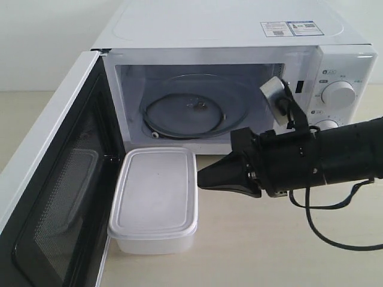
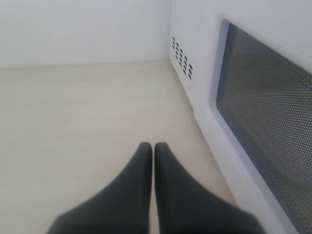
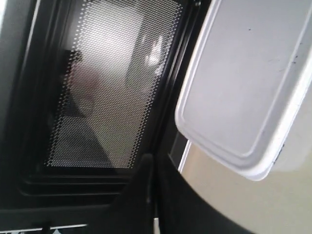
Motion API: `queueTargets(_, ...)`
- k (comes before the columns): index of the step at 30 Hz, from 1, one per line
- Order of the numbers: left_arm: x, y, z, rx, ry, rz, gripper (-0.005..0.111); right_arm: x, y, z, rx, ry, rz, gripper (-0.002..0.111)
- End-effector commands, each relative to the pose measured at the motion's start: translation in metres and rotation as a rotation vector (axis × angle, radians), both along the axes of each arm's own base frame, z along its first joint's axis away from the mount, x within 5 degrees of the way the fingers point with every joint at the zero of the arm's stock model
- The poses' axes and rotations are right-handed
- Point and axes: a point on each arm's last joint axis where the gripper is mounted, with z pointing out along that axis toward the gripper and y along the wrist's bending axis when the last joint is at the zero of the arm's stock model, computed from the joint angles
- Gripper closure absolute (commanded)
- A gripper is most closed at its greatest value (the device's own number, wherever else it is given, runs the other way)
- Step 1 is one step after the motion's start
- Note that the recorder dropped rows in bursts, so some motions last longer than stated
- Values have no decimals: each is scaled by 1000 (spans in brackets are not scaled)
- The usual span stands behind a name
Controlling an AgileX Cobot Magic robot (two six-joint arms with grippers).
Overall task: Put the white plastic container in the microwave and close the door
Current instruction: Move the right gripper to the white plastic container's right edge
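Pale tabletop [image 1: 269, 239] carries the microwave [image 1: 239, 30], its door [image 1: 54, 179] swung wide and the glass turntable [image 1: 185, 110] showing inside. The white plastic container [image 1: 155, 197] sits lidded on the table before the opening, just beside the door's mesh face. The right gripper [image 1: 203, 178], jaws pressed together, points at the container's side, near but apart. Only the left wrist view shows the left gripper [image 2: 153, 146], jaws together, beside the door's outer window
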Motion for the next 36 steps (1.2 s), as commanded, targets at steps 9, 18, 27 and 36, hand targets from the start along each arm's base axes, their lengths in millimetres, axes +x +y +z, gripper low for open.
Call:
queueTargets(9,0,0,-1,9,1,3,103,30,10,-33,-8,49,45,108)
queueTargets(18,0,0,-1,9,1,3,103,38,11,-35,-30,30,38,92)
queueTargets(27,0,0,-1,9,1,3,103,43,7,-41,-96,38,-31,51)
queueTargets(36,0,0,-1,9,1,3,103,47,3,-44,-149,34,-77,51)
